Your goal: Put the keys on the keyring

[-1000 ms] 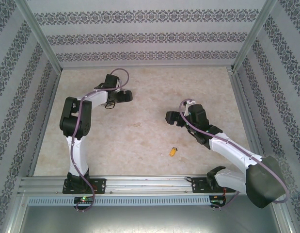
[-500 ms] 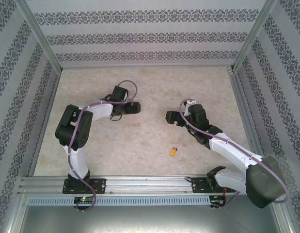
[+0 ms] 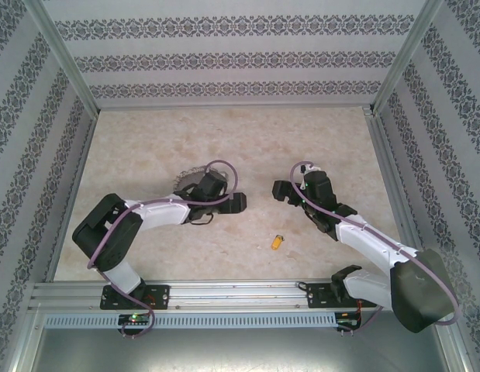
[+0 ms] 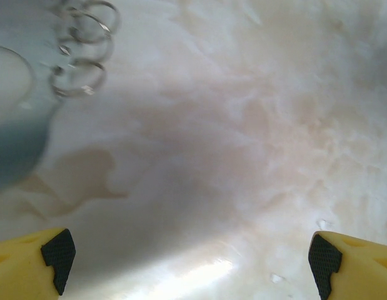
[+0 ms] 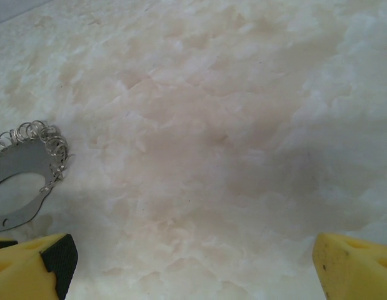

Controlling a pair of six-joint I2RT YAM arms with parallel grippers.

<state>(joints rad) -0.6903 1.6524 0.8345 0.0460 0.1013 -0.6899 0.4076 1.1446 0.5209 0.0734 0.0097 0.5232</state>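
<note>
The left gripper stands wide open and empty, its yellow, black-padded fingertips spread far apart just above bare table; in the left wrist view a few small wire loops of the keyring lie up and to the left of the fingers, clear of them; the right gripper is likewise released and holds nothing, its fingertips set wide over the pale marbled surface, with the keyring showing at the left edge as a flat grey metal piece rimmed with small loops; from above, the two grippers face each other near the middle of the table, close but apart; the keyring lies flat just behind the left wrist, partly hidden by it; one yellow-orange key lies alone nearer the front rail, between the arms, apart from both grippers and well apart from the keyring.
</note>
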